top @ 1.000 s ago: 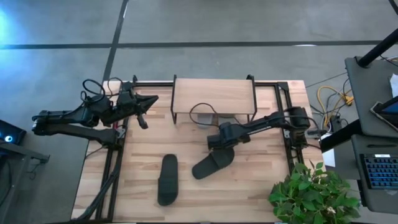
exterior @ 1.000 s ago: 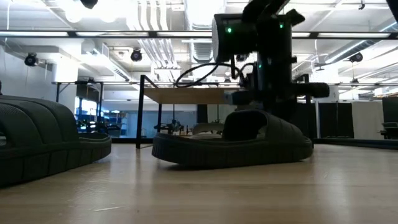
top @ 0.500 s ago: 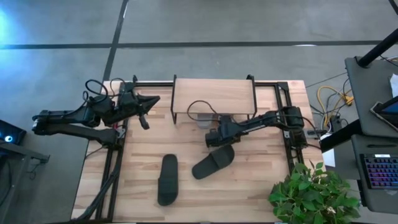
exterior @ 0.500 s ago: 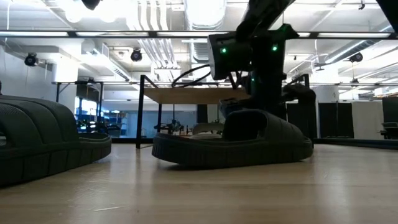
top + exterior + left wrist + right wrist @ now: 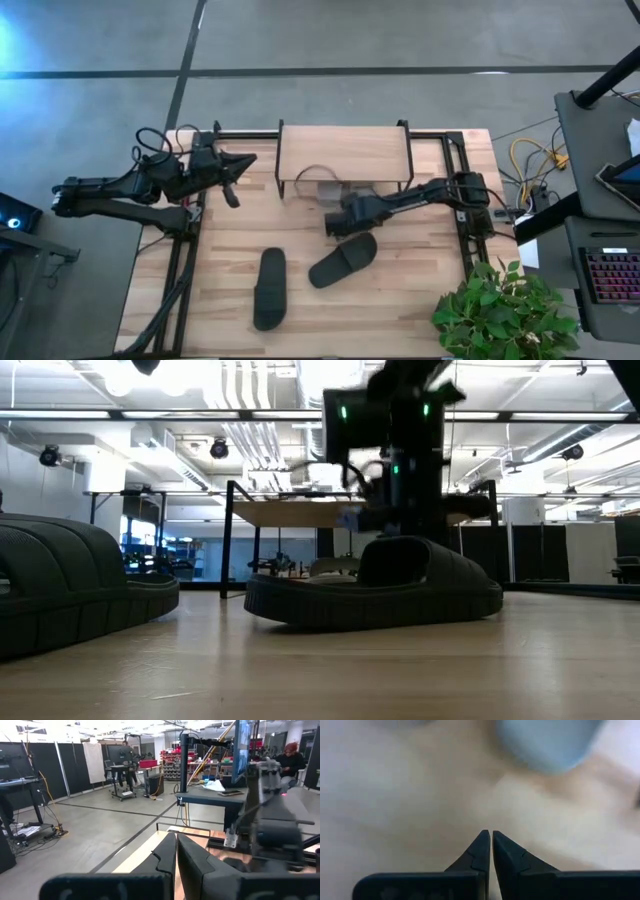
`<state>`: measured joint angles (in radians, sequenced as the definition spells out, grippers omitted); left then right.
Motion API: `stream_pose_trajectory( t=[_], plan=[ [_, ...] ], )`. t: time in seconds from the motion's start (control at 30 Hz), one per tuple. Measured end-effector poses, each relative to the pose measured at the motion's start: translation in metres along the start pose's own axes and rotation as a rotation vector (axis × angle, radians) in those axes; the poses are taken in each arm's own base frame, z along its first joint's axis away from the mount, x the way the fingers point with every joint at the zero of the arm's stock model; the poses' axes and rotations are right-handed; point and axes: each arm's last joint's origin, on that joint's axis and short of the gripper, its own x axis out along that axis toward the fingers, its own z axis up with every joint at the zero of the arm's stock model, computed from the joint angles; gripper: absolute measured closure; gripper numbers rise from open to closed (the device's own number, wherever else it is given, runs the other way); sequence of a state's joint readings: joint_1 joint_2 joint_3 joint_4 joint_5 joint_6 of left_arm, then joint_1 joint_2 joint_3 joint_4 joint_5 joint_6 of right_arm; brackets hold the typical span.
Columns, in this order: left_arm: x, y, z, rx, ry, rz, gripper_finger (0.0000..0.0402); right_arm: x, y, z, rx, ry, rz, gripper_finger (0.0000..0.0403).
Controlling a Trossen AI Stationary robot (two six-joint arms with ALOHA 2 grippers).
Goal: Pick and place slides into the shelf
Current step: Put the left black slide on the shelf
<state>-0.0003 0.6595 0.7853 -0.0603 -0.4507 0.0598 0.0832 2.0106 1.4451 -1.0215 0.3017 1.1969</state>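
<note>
**End effector status: both closed, nothing held**

Right end effector (image 5: 331,222) was positioned low over the light wooden table (image 5: 420,300), just in front of the small light-wood shelf with thin black metal legs (image 5: 343,153) and near its front edge. Its fingers (image 5: 481,851) were pressed together with nothing between them. The right wrist view showed bare table surface ahead and a blurred light grey object at the edge of view; its identity could not be determined.

Left end effector (image 5: 232,178) was raised at the table's left rear corner, beside the shelf's left end, with its fingers (image 5: 167,856) together and empty.

Two black open-toe slide sandals lay on the table in front of the shelf. One black slide (image 5: 343,260) lay at an angle just in front of the right end effector, apart from it. The other black slide (image 5: 269,289) lay lengthwise to its left, nearer the table's front edge. In the low view, both rested sole-down.

A green potted plant (image 5: 500,310) stood at the table's front right corner.
</note>
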Motion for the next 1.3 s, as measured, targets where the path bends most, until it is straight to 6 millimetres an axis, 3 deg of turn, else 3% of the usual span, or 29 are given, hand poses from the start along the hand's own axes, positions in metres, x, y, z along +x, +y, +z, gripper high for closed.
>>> stream_pose_trajectory(
  t=[0.3, 0.63, 0.83, 1.03, 1.3],
  plan=[
    [-0.002, 0.001, 0.001, -0.004, -0.008, 0.001, 0.0402, -0.065, 0.027, -0.030, -0.164, -0.025, 0.104, 0.0379],
    [-0.004, 0.002, 0.002, -0.007, -0.014, 0.000, 0.0402, -0.121, 0.042, -0.046, -0.224, -0.065, 0.257, 0.0248],
    [-0.012, 0.004, -0.003, 0.022, 0.045, -0.051, 0.0402, -0.122, 0.046, -0.067, -0.232, -0.021, 0.271, 0.0205],
    [-0.027, 0.011, -0.003, 0.025, 0.053, -0.065, 0.0402, -0.115, 0.045, -0.076, -0.098, -0.065, 0.231, 0.0211],
    [-0.057, 0.025, 0.004, -0.012, -0.032, -0.081, 0.0402, -0.116, 0.048, -0.084, -0.164, -0.044, 0.258, 0.0221]
  ],
)
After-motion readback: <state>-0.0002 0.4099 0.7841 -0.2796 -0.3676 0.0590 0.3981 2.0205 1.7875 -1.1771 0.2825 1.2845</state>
